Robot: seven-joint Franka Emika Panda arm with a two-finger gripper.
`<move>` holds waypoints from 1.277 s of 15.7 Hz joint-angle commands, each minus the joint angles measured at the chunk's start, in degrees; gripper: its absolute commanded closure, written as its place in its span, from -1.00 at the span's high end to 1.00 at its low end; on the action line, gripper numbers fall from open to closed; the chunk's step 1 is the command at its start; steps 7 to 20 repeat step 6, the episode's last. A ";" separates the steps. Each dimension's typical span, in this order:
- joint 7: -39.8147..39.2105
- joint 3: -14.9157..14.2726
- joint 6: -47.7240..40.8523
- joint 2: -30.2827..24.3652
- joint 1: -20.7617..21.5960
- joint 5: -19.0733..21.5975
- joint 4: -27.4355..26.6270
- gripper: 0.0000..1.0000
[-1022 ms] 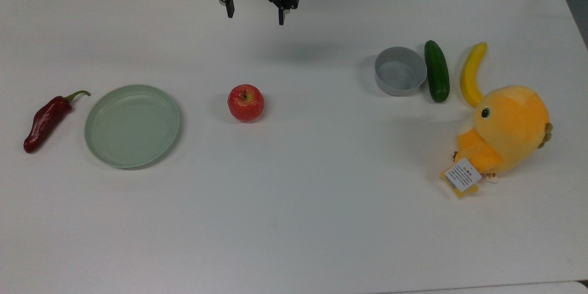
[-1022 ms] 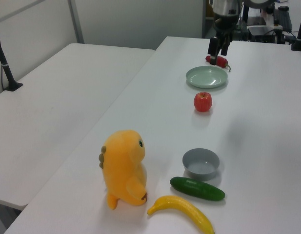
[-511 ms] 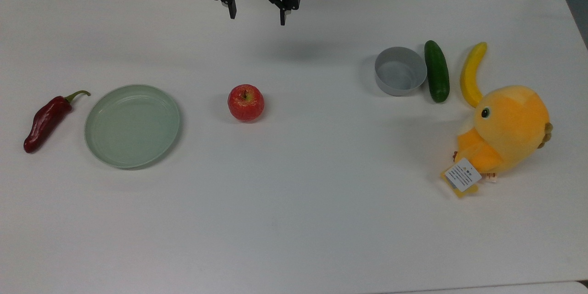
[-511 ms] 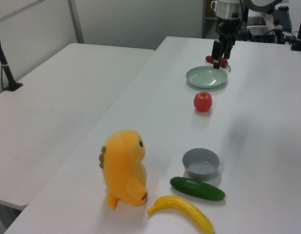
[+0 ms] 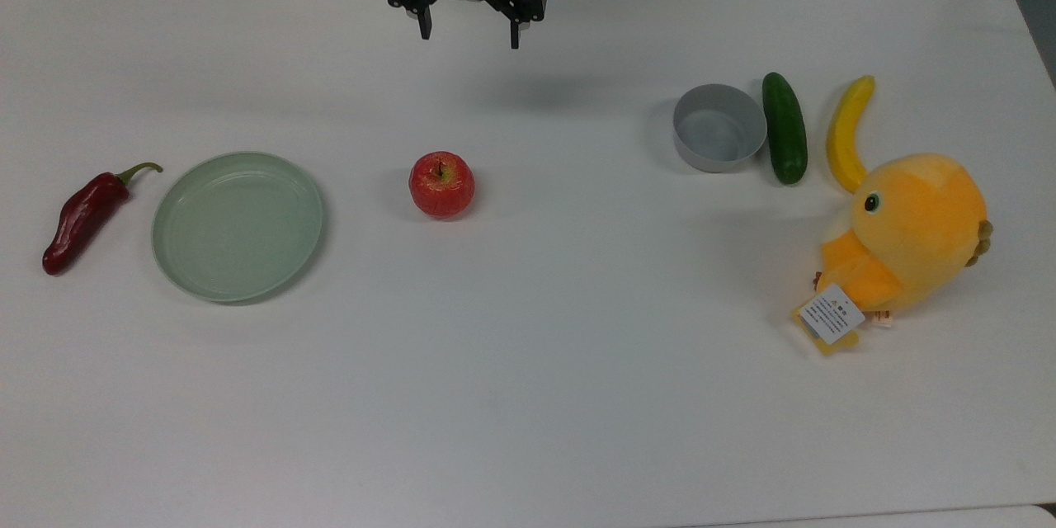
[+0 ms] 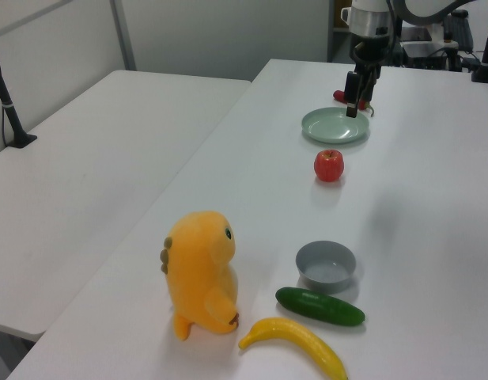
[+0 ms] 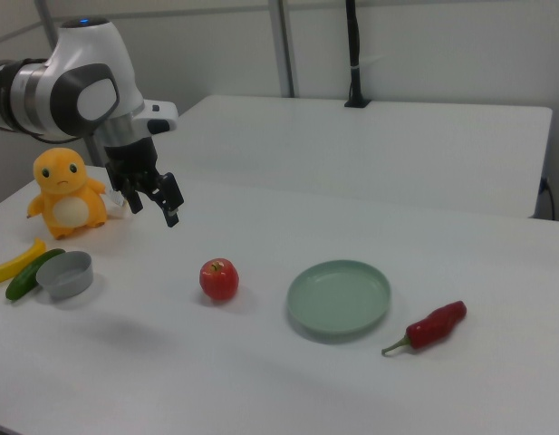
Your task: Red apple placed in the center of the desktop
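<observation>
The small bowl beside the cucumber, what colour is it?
The bowl is plain grey, clearest in the top view.

red apple [image 5: 441, 184], upright, on white desktop [image 5: 528, 396]

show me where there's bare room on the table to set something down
Widest bare stretch: between the red apple and the grey bowl, plus the whole strip of desktop along the top view's bottom edge. Crowded: bowl, cucumber, banana and plush toy at the top view's right.

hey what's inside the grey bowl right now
Nothing. The grey bowl looks empty in the top view, its bare floor showing. The cucumber lies beside it on the desktop.
</observation>
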 commanded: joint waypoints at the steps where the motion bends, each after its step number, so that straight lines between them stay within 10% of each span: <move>1: -4.14 -1.12 0.86 -0.64 0.94 0.81 -1.22 1.00; 20: -5.47 -1.20 -0.28 -0.64 0.94 0.81 -1.22 1.00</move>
